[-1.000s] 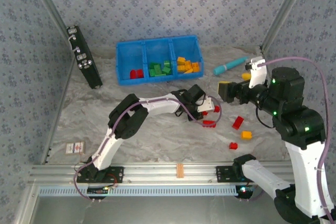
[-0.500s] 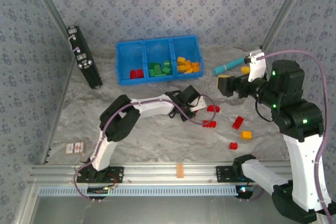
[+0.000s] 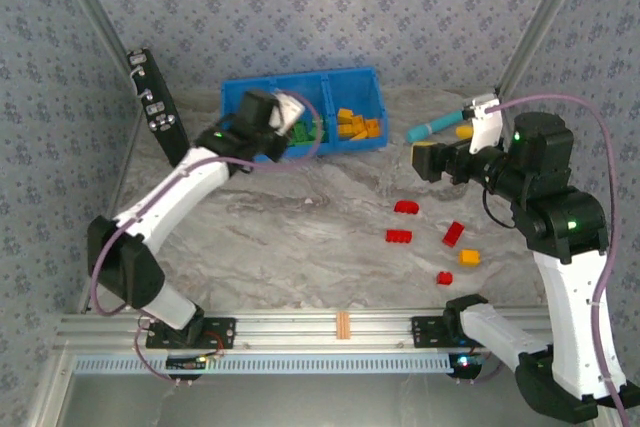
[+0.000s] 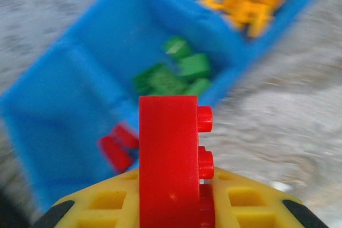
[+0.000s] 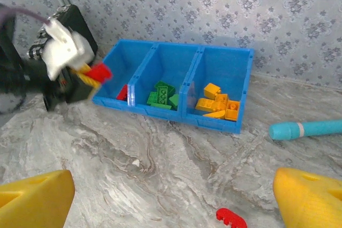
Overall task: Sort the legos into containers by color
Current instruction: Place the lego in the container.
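My left gripper (image 3: 280, 119) hangs over the front of the blue bin (image 3: 300, 78), shut on a red lego (image 4: 168, 153) that stands on edge between its yellow fingers (image 4: 107, 201). In the right wrist view the same red lego (image 5: 100, 71) is just left of the bin's left container (image 5: 115, 62). The containers hold red legos (image 5: 123, 92), green legos (image 5: 163, 94) and orange legos (image 5: 218, 105). Loose red legos (image 3: 406, 207) (image 3: 398, 237) (image 3: 453, 234) and an orange one (image 3: 469, 257) lie on the table. My right gripper (image 3: 425, 159) hovers open, holding nothing.
A teal stick (image 3: 435, 127) lies right of the bin. A black panel (image 3: 158, 107) leans at the back left wall. A small card (image 3: 142, 281) lies at the near left. Another small red lego (image 3: 444, 278) sits near the right arm's base.
My left arm has swung from the middle of the table up and left to the bin, carrying the red lego. The right arm has barely shifted.
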{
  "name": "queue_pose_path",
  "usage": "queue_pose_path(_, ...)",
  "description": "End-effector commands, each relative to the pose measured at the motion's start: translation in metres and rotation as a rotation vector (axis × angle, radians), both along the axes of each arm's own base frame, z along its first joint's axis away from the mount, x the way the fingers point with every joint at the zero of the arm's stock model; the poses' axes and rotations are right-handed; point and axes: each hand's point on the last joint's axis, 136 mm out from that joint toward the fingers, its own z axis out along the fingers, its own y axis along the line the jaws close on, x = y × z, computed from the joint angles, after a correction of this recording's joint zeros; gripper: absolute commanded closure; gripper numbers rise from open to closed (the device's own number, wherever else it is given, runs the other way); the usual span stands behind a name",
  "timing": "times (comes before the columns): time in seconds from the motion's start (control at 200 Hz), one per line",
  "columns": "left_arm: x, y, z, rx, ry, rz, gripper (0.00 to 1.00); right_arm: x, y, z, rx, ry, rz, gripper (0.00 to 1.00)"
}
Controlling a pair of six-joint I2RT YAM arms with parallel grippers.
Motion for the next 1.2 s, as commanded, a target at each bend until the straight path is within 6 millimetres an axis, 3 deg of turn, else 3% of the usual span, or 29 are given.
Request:
queue_pose_path(0.0, 0.014, 0.039, 0.004, -0.029, 0.031, 0.123, 0.98, -0.001, 0.007, 0.008, 0.031, -0.033, 0.047, 0.03)
queue_pose_path(0.115, 0.037, 0.078, -0.008, -0.053, 0.065, 0.233, 0.98, 0.002, 0.009, 0.009, 0.05, -0.038, 0.053, 0.02)
queue_pose_path(0.22, 0.057, 0.099, -0.029, -0.073, 0.12, 0.289, 0.98, 0.002, 0.009, 0.009, 0.064, -0.035, 0.057, 0.02)
queue_pose_path(0.33, 0.076, 0.107, -0.051, -0.086, 0.18, 0.316, 0.98, 0.003, 0.008, 0.003, 0.071, -0.011, 0.051, 0.02)
queue_pose_path(0.44, 0.093, 0.103, -0.072, -0.095, 0.227, 0.316, 0.98, 0.008, -0.003, -0.01, 0.075, 0.044, -0.024, 0.02)
queue_pose_path(0.58, 0.112, 0.094, -0.09, -0.115, 0.268, 0.312, 0.97, 0.014, -0.026, -0.041, 0.115, 0.15, -0.158, 0.03)
queue_pose_path(0.77, 0.126, 0.088, -0.115, -0.103, 0.34, 0.319, 0.91, 0.022, -0.048, -0.105, 0.208, 0.347, -0.298, 0.05)
queue_pose_path(0.96, 0.119, 0.091, -0.135, -0.071, 0.4, 0.334, 0.72, 0.028, -0.06, -0.165, 0.261, 0.481, -0.369, 0.06)
queue_pose_path(1.195, 0.117, 0.086, -0.145, -0.089, 0.422, 0.321, 0.53, 0.036, -0.074, -0.2, 0.323, 0.557, -0.436, 0.06)
